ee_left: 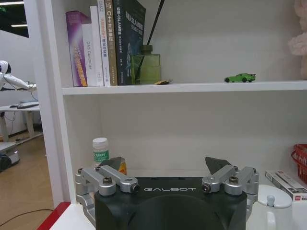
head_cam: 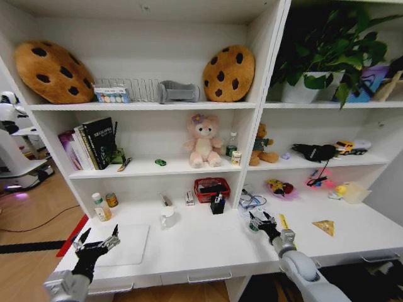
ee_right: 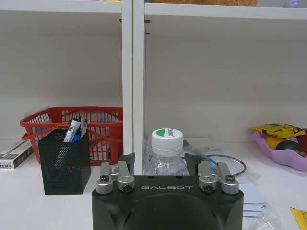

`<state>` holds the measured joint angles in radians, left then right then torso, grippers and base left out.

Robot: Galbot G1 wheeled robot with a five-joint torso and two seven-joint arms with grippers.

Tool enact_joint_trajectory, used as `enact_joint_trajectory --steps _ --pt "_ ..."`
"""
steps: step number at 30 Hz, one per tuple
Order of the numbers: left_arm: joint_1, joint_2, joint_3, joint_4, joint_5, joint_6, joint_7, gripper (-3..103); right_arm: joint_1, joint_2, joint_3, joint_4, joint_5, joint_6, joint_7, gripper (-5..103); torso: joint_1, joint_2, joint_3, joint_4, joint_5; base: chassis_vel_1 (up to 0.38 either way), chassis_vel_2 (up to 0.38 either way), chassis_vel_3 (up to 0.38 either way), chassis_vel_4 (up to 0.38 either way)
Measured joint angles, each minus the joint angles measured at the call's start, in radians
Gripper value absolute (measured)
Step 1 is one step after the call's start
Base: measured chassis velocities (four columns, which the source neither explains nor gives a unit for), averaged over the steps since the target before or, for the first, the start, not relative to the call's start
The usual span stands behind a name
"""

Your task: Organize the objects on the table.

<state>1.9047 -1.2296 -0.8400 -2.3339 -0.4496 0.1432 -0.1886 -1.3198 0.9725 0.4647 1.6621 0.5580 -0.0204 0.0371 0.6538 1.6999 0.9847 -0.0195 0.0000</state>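
**Right claw lining up on a bottle**

Right gripper point(ee_right: 166, 167): jaws apart, straddling a clear bottle point(ee_right: 166, 152) on the table point(head_cam: 208, 245), not yet clamped. Next move likely calls for closing squarely on its body. Left gripper point(head_cam: 96, 241) hangs spread over the flat white board point(head_cam: 129, 246). The bottle's lower half is hidden behind the claw.
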Motion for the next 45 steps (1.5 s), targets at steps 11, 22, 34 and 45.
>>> enact_joint_trajectory --steps 11,22,34,45 --pt "0.003 0.000 -0.001 -0.005 0.002 -0.001 0.000 99 -0.027 -0.001 0.013 0.045 0.000 0.021 0.022 30 0.000 0.000 0.000 0.0000 0.0000 0.000 0.000 0.000 0.000" --pt "0.007 -0.006 -0.005 -0.020 0.005 -0.004 0.000 99 -0.184 0.005 0.126 0.251 0.003 0.059 0.001 30 0.000 0.000 0.000 0.0000 -0.0002 0.000 0.000 0.000 0.000" --pt "0.014 -0.005 -0.003 -0.034 0.010 -0.004 0.000 99 -0.353 0.075 0.272 0.429 -0.005 0.088 -0.021 30 0.000 0.000 0.000 0.0001 0.0000 -0.008 -0.009 0.009 0.010" --pt "0.018 -0.004 -0.009 -0.039 0.010 -0.007 0.001 99 -0.382 0.107 0.248 0.428 -0.027 0.126 -0.039 30 0.000 0.000 0.000 0.0003 0.0000 -0.170 -0.156 0.149 0.160"
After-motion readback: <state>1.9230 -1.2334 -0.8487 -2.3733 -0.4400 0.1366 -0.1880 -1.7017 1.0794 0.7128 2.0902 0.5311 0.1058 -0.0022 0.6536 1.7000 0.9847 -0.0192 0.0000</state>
